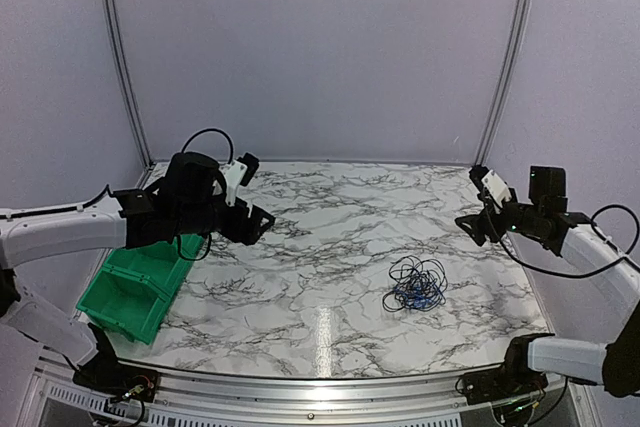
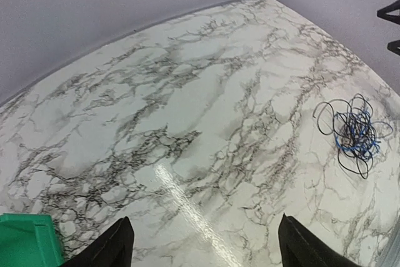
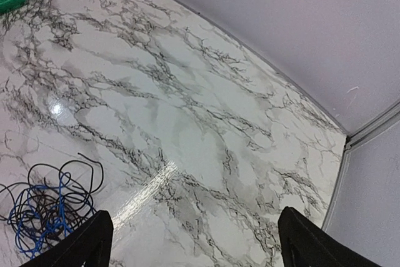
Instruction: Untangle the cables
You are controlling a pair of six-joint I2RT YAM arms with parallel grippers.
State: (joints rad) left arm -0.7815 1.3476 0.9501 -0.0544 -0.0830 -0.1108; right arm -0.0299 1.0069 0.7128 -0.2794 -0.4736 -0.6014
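I am reading the right gripper point(image 1: 470, 225) as the nearer one. The cables point(image 1: 415, 285) are lying on the marble table point(image 1: 320, 207) below it, off to its left and a little back toward the bases, near but not touching. In the right wrist view the tangle is showing just beside the left fingertip point(image 3: 94, 236), low in the corner. I am judging that a short drop and a swing left would be putting that claw over it. The left gripper point(image 1: 255, 219) is hanging well apart from the bundle, which is sitting far out to its right, past its right finger. The green bin point(image 1: 135, 287) is resting beneath that arm.

The bundle is not offering me a clear long axis. It is looking roughly round, with blue strands bunching in the core and black loops spilling around them.

Both claws are standing with fingers wide apart, holding nothing and touching nothing. I am expecting the thin wires to be shifting easily when nudged.
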